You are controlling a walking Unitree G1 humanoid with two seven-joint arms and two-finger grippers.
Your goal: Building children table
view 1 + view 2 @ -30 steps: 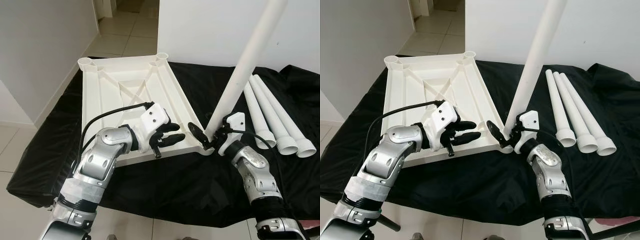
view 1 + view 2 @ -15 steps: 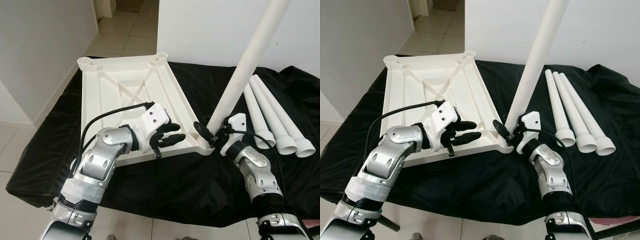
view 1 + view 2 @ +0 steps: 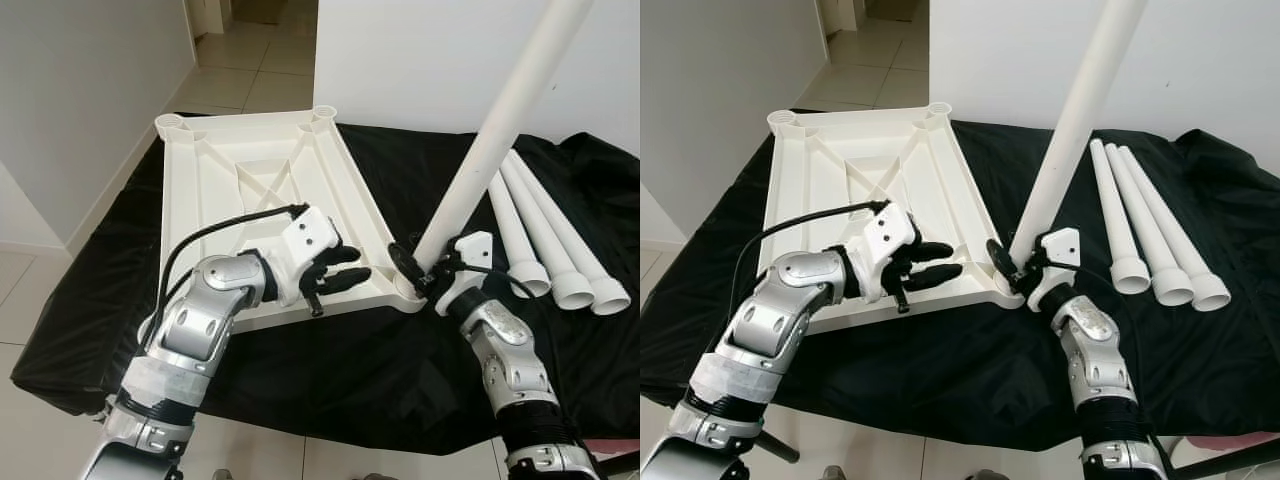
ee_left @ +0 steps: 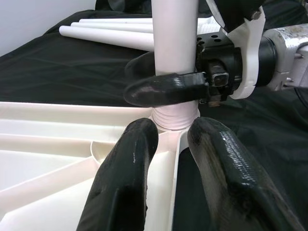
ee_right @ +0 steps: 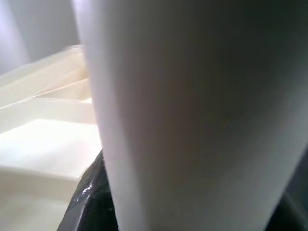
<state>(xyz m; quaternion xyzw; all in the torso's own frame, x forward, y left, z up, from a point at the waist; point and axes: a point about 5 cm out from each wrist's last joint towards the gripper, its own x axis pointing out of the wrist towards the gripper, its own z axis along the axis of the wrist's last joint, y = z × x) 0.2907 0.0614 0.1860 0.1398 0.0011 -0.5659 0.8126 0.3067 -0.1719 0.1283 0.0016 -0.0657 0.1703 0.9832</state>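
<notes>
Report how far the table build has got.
Done: the tabletop lies upside down on the black cloth. In hand: the right gripper holds one leg in the near corner socket while the left gripper hovers above the near rim. Left: three legs lie beside it.

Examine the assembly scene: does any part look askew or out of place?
No: the table leg held by the right pincer stands about upright at the corner socket of the upturned tabletop.

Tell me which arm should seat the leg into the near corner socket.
Right. The right gripper is already shut on the upright leg, its threaded end at the tabletop's corner socket. The left gripper hovers open above the tabletop's near edge.
</notes>
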